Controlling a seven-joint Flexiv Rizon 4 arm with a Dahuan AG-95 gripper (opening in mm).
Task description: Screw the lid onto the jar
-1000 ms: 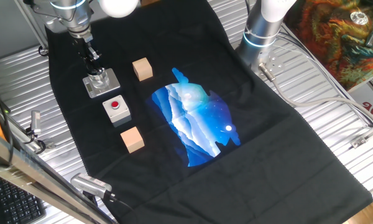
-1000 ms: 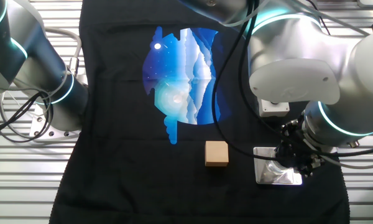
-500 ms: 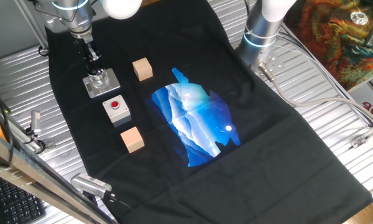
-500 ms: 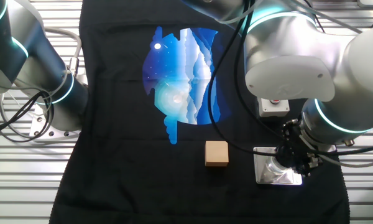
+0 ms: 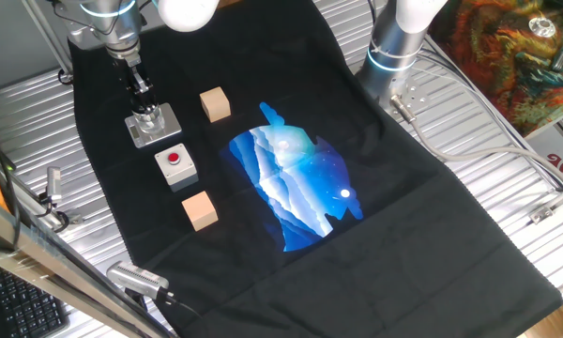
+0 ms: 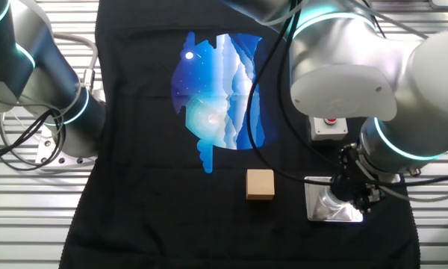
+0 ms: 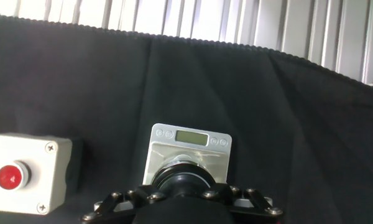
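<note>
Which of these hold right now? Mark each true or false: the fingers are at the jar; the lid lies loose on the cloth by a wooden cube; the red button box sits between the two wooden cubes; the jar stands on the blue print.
1. The gripper is at the jar. True.
2. The lid lies loose on the cloth by a cube. False: it is on top of the jar, between the fingers.
3. The button box sits between the two wooden cubes. True, roughly.
4. The jar stands on the blue print. False: its base plate rests on plain black cloth, off to one side.
</note>
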